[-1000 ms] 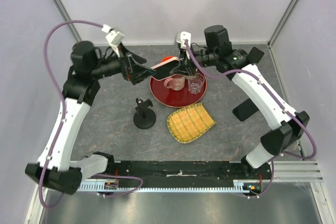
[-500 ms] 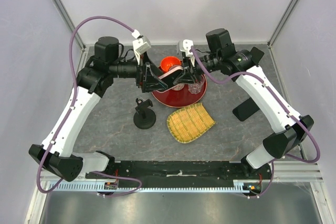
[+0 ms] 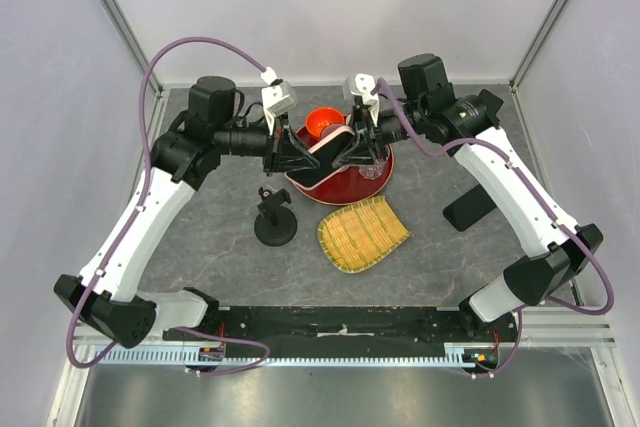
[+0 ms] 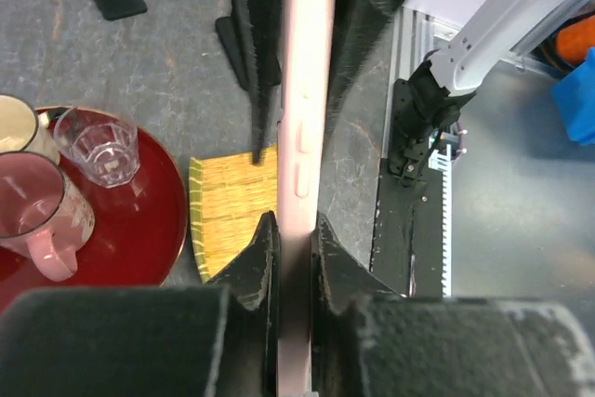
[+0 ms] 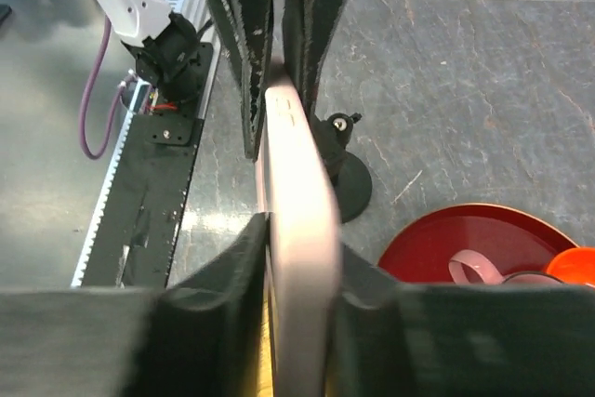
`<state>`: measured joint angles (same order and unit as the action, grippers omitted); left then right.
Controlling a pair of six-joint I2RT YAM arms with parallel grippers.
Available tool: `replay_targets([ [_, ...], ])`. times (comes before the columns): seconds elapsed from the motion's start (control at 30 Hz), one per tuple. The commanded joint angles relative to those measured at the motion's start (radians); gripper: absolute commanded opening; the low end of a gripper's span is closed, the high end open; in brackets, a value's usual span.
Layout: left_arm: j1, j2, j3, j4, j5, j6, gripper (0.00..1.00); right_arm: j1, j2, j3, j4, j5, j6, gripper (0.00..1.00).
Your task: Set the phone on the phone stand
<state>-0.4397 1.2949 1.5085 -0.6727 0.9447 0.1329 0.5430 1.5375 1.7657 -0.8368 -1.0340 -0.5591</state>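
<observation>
1. The left arm rises along the left side of the table, bends at a high elbow near the back, and runs its forearm level towards the centre. The left gripper (image 3: 300,155) points right.
2. The right arm mirrors it, with its elbow high at the back right and its forearm reaching left. The right gripper (image 3: 352,152) faces the other almost tip to tip.
3. The pink phone (image 4: 305,118) hangs in the air between them, over the red tray (image 3: 330,197) and touching nothing below.
4. In the left wrist view the phone stands edge-on (its side buttons show). The left fingers (image 4: 260,248) press on both faces, so the jaws are nearly closed and clamped on it.
5. The right wrist view shows the right fingers (image 5: 244,267) either side of the other end of the phone, opening to let it go.
6. The phone stand (image 3: 274,219) sits on the grey tabletop to the near left of the tray, well apart from the phone.
7. A pink mug (image 4: 42,216) and a clear glass (image 4: 102,146) stand on the tray. A woven yellow tray (image 3: 362,235) lies just near of it.
</observation>
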Motion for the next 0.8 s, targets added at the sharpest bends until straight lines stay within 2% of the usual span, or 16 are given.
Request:
replay_targets([
  [0.0, -0.004, -0.106, -0.056, 0.111, -0.107, -0.042, 0.02, 0.005, -0.053, 0.041, 0.157, -0.048, 0.075, 0.51],
  [0.03, -0.004, -0.133, -0.082, 0.154, -0.136, -0.064, 0.02, 0.003, -0.06, 0.029, 0.267, -0.035, 0.181, 0.73],
  [0.1, -0.002, -0.216, -0.165, 0.286, -0.142, -0.124, 0.02, 0.003, -0.101, -0.052, 0.449, 0.03, 0.354, 0.85],
  [0.13, -0.002, -0.236, -0.186, 0.317, -0.142, -0.169, 0.02, 0.003, -0.112, -0.086, 0.631, 0.037, 0.495, 0.87],
  [0.17, -0.002, -0.249, -0.217, 0.349, -0.126, -0.212, 0.02, 0.003, -0.122, -0.127, 0.693, 0.02, 0.534, 0.87],
  [0.23, -0.002, -0.259, -0.229, 0.387, -0.113, -0.24, 0.02, 0.005, -0.114, -0.137, 0.81, -0.056, 0.632, 0.79],
  [0.27, -0.002, -0.261, -0.231, 0.387, -0.118, -0.252, 0.02, 0.003, -0.105, -0.129, 0.829, -0.075, 0.655, 0.75],
  [0.3, -0.002, -0.269, -0.238, 0.412, -0.126, -0.262, 0.02, 0.003, -0.088, -0.124, 0.829, -0.086, 0.672, 0.67],
  [0.4, -0.002, -0.304, -0.281, 0.499, -0.109, -0.306, 0.02, 0.003, -0.079, -0.126, 0.858, -0.098, 0.668, 0.57],
  [0.77, -0.002, -0.362, -0.314, 0.605, -0.135, -0.312, 0.02, 0.005, -0.036, -0.111, 0.883, -0.193, 0.737, 0.55],
])
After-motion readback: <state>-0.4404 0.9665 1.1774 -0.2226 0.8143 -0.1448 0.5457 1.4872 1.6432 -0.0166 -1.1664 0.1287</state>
